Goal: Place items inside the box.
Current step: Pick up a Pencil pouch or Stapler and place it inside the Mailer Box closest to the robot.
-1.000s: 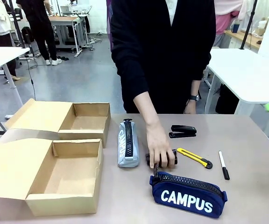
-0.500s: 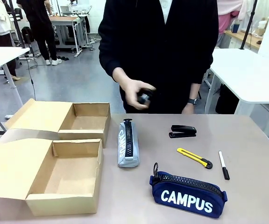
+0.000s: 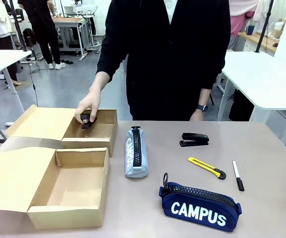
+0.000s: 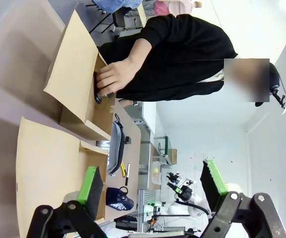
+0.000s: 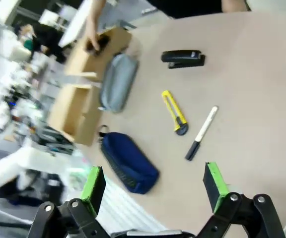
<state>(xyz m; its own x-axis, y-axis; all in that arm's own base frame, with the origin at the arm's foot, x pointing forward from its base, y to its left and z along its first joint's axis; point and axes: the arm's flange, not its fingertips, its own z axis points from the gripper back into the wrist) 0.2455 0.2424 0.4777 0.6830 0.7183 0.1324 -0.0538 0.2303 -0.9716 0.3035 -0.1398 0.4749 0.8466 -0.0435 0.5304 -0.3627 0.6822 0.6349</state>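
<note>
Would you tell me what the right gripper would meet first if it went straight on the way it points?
Probably the bare table, between the navy pencil case and the yellow utility knife; the right gripper is open, and depth is uncertain.

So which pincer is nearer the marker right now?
Right. The right pincer hangs open with the marker just ahead of its fingers. The left pincer hangs by the near box, with the marker far off past the grey case.
</note>
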